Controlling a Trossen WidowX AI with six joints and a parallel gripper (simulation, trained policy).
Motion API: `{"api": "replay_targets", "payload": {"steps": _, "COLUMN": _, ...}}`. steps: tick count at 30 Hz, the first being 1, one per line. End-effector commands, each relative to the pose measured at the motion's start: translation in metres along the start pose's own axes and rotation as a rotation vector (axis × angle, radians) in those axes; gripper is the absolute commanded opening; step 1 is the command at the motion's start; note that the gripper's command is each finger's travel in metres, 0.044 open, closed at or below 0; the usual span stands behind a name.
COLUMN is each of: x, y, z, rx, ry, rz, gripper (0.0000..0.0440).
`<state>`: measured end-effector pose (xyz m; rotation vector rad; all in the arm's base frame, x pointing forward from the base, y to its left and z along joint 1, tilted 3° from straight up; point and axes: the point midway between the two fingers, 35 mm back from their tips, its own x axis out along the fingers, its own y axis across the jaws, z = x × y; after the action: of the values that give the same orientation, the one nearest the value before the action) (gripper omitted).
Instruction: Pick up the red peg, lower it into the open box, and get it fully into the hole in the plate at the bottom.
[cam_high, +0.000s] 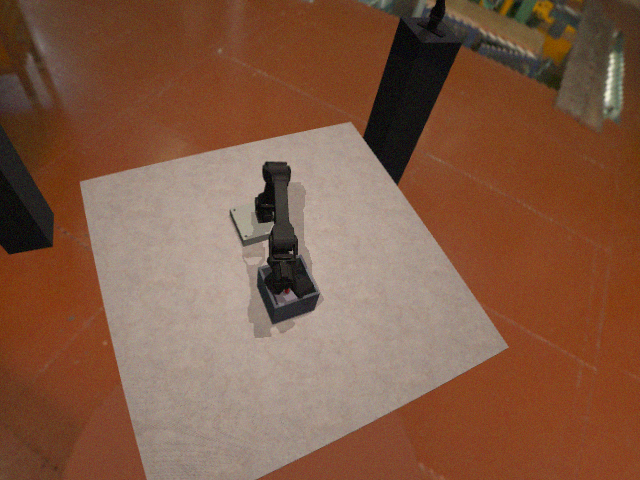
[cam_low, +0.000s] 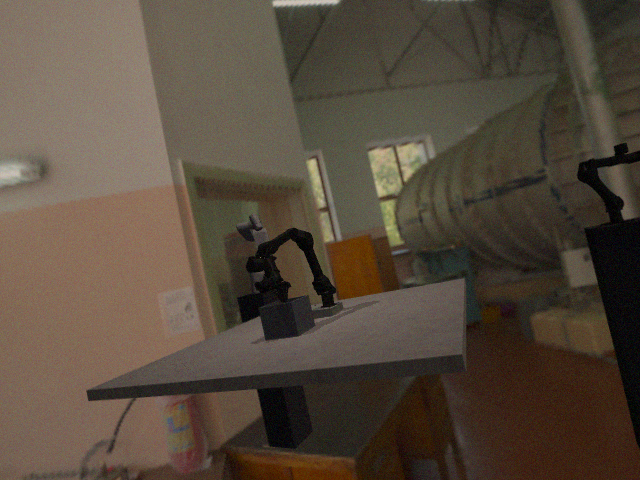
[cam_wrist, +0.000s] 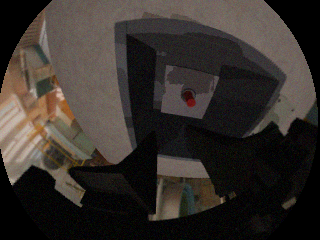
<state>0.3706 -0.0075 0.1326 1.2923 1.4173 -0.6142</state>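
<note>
The red peg (cam_wrist: 190, 100) (cam_high: 287, 290) stands in the hole of the pale plate (cam_wrist: 172, 102) at the bottom of the open dark box (cam_wrist: 121, 75) (cam_high: 294, 311) (cam_low: 283, 321). Only a short red end shows above the hole; whether it is fully seated cannot be told. My gripper (cam_wrist: 171, 131) (cam_high: 291, 289) is open at the mouth of the box, its fingers apart and nothing between them. In the wrist view the peg appears beyond the fingertips, free of both. In the exterior view the box walls hide the peg.
The arm's base stands on a pale green-grey slab (cam_high: 249, 226) (cam_low: 330, 310) behind the box, on the light table top (cam_high: 361, 320) (cam_low: 382, 335). The box walls rise around the peg and close to the fingers. Dark pillars (cam_high: 410, 93) stand beyond the table edges.
</note>
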Motion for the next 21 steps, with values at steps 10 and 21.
{"api": "replay_targets", "payload": {"steps": 10, "x": -0.01, "y": 0.012, "z": 0.007, "rx": -0.003, "ry": 0.069, "rz": 0.048, "gripper": 0.0221}}
{"api": "replay_targets", "payload": {"steps": 21, "x": -0.012, "y": 0.02, "z": 0.018, "rx": -0.034, "ry": 0.086, "rz": 0.078, "gripper": 0.0205}}
